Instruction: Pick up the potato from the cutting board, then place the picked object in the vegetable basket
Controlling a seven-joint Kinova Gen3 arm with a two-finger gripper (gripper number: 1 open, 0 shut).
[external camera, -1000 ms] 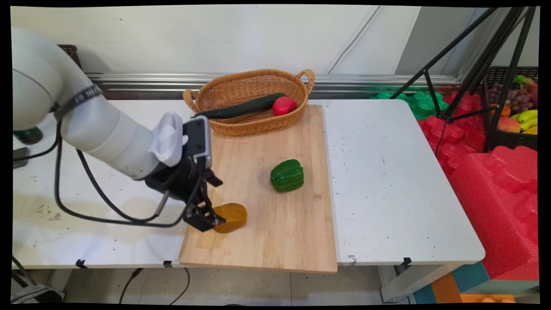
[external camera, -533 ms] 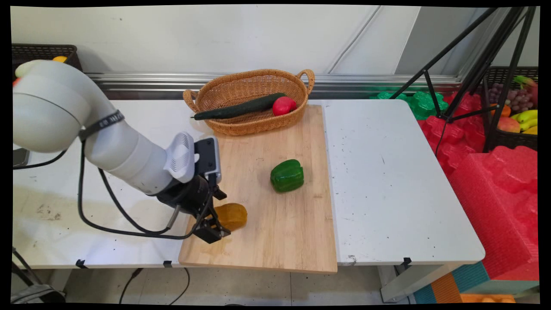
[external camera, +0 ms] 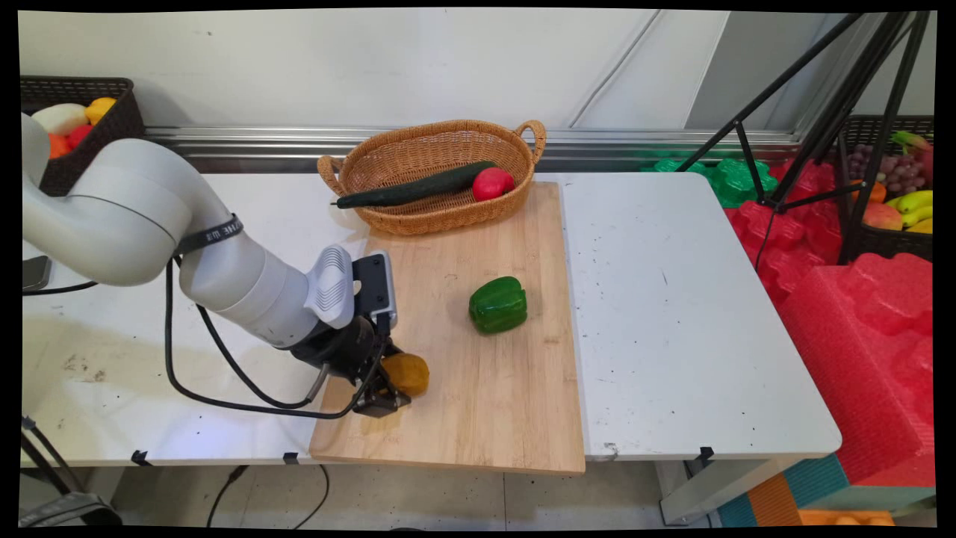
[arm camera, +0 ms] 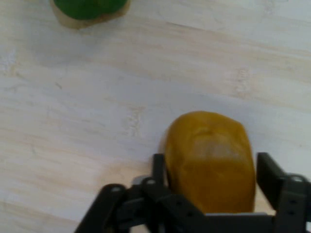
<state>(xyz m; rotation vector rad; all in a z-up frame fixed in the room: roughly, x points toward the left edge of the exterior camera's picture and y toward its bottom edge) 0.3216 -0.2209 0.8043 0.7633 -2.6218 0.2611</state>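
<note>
My end effector [external camera: 385, 392] is down low over the near left part of the cutting board [external camera: 478, 418], now closing, with its two fingers [arm camera: 158, 167] straddling a brownish-yellow potato [external camera: 407, 373]. In the hand view the potato [arm camera: 211, 160] sits between the fingers; the left finger looks to be right against its side, while a thin gap shows between its other side and the right finger [arm camera: 268, 171], so I am not clamped on it. The potato lies flat on the board, its long axis running along my line of sight, out from my palm toward the board's middle, its rounded far end pointing away from me.

Further along the board, well apart from the potato, sits a green pepper [external camera: 498, 304]; in the hand view only its edge [arm camera: 90, 7] shows at the top. At the far end of the board a wicker basket [external camera: 441, 213] holds a cucumber [external camera: 414, 187] lying lengthwise and a red fruit [external camera: 492, 183] at its right end. The board rests on the white table [external camera: 687, 314].
</note>
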